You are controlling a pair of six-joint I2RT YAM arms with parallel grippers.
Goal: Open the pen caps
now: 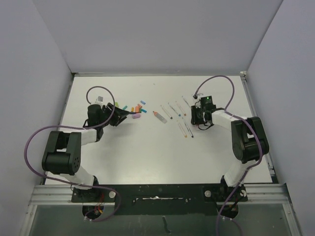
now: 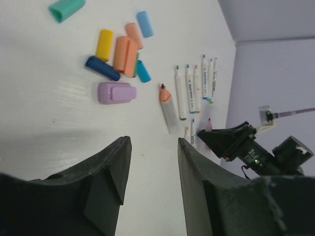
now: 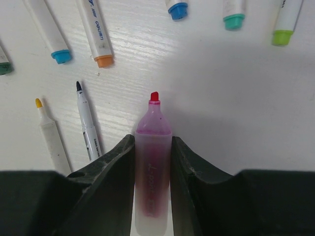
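Note:
Several loose pen caps (image 2: 126, 55) lie in a cluster on the white table: teal (image 2: 66, 9), yellow (image 2: 104, 44), dark blue (image 2: 102, 68) and a purple one (image 2: 116, 93) nearest my fingers. My left gripper (image 2: 153, 140) is open just short of the purple cap, with only bare table between its fingers. In the top view it (image 1: 129, 115) sits beside the cap cluster (image 1: 137, 107). My right gripper (image 3: 152, 139) is shut on an uncapped pink highlighter (image 3: 153, 162) whose red tip points away from it. In the top view that gripper (image 1: 198, 119) is at centre right.
A row of thin uncapped pens (image 3: 93, 29) with coloured tips lies past the right gripper, with two more (image 3: 86, 123) to its left. An uncapped orange highlighter (image 2: 168, 109) lies between the caps and the pen row (image 1: 172, 110). Walls enclose the table (image 1: 147, 157).

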